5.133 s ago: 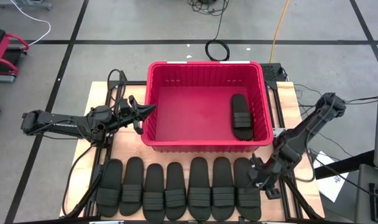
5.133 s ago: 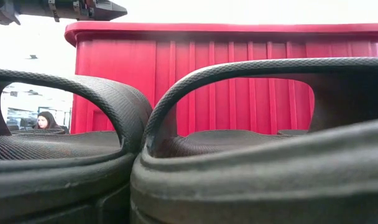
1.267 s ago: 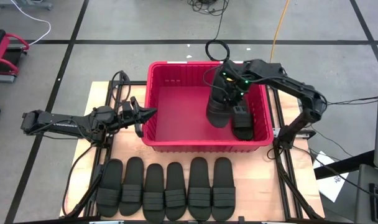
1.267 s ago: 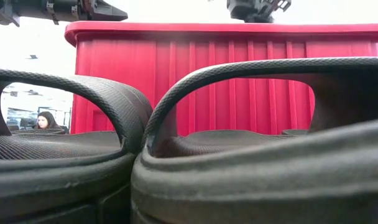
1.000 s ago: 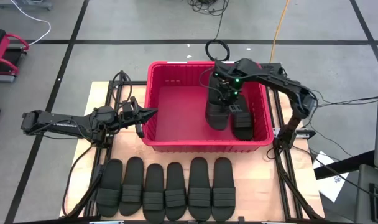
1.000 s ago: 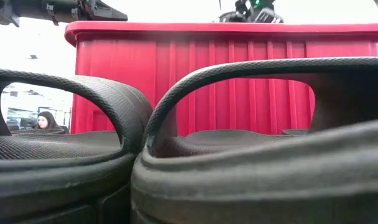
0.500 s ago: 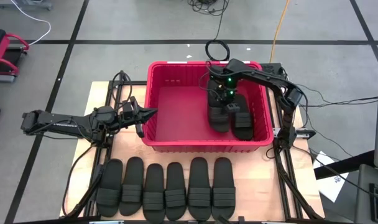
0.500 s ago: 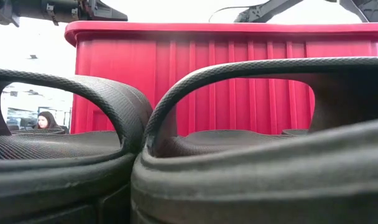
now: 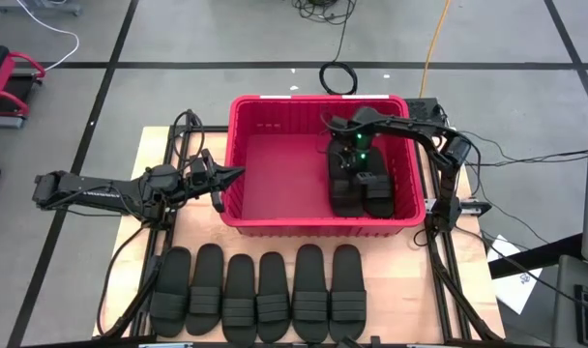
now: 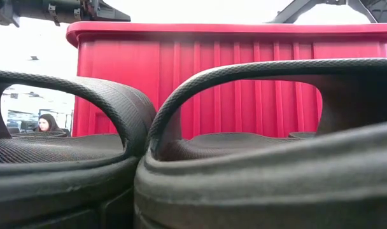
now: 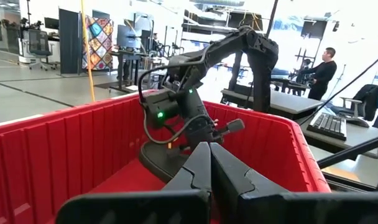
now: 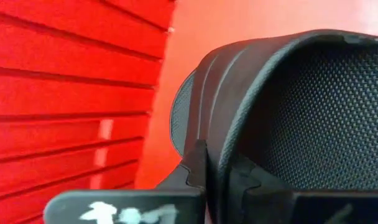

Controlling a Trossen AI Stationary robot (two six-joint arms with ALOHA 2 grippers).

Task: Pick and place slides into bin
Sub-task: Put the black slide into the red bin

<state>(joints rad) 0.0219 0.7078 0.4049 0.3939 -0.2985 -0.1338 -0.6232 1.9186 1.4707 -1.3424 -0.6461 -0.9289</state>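
Red bin (image 9: 275,164) positioned at upper centre of the high view, on the wooden bench (image 9: 410,300). Two black slides lying side by side in the bin's right portion: one (image 9: 379,191) flat against the right wall, the other (image 9: 346,193) just to its left and gripped by the right end effector (image 9: 348,166). Right end effector reached down inside the bin, fingers (image 12: 195,165) clamped on that slide's strap edge, as confirmed in the right wrist view with ribbed red wall close by. Whether the gripped slide rests fully on the bin floor: cannot tell. Six further slides (image 9: 258,296) set in a row, soles touching, along the lower centre of the high view, in front of the bin and apart from it. Left end effector (image 9: 234,174) held level at centre left of the high view, fingers closed on nothing, tips at the bin's left rim. Low view filled by two slide straps (image 10: 111,102) in the foreground, bin wall (image 10: 244,83) behind. Person (image 10: 47,123) visible at lower left of the low view, far in the room; another person (image 11: 322,71) at upper right of the left wrist view.
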